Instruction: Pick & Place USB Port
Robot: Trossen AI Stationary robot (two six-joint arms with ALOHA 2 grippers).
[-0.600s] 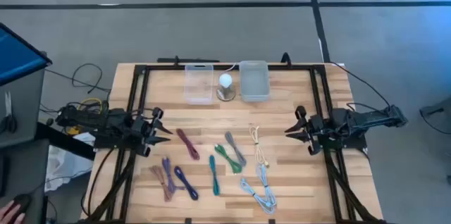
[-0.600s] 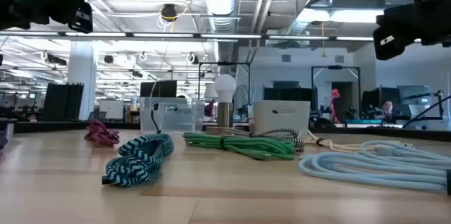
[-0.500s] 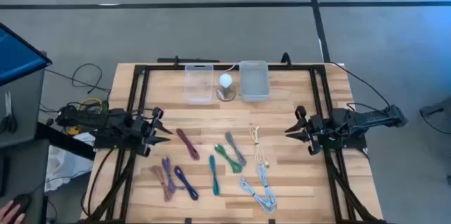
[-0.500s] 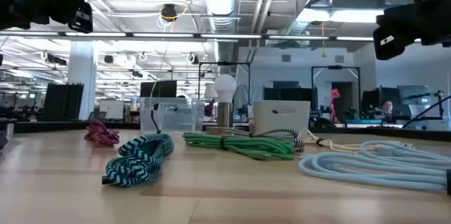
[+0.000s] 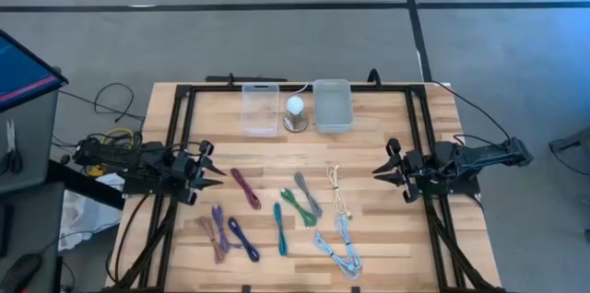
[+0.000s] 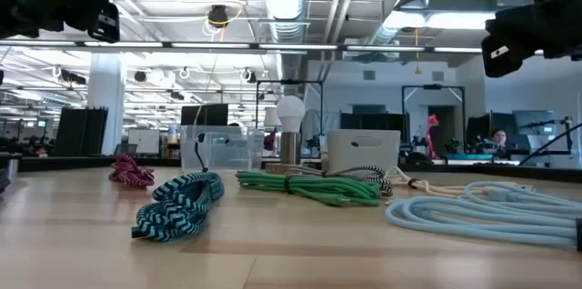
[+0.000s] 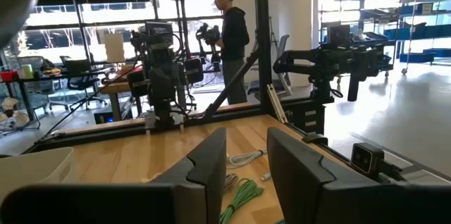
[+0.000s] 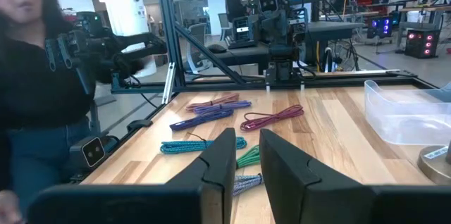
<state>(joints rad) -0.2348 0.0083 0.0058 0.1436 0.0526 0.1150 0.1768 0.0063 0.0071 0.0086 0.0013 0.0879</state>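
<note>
From above we see the left hand (image 5: 214, 171) hovering at the left side of the wooden worktop (image 5: 369, 146) and the right hand (image 5: 382, 169) at the right side, both pointing inward, well apart from the cables between them. The bundled USB cables lie across the near half: a red cable (image 5: 245, 187), purple cable (image 5: 218, 224), blue cable (image 5: 243, 238), teal cable (image 5: 279, 228), green cable (image 5: 298, 207) and pale blue cable (image 5: 339, 249). A clear bin and a grey-white bin flank a small lamp (image 5: 295, 111) at the far edge.

At worktop height we see the teal cable (image 6: 180, 204) nearest, the green cable (image 6: 309, 186) behind it, and the pale blue cable (image 6: 486, 209) to the right, all lying flat; both arms hang above.

In the left wrist view, the left hand's fingers (image 7: 208, 164) stand slightly spread with nothing between them; a person (image 7: 231, 44) stands beyond.

In the right wrist view, the right hand's fingers (image 8: 220, 157) show a narrow gap, holding nothing; a person (image 8: 35, 104) stands close by
</note>
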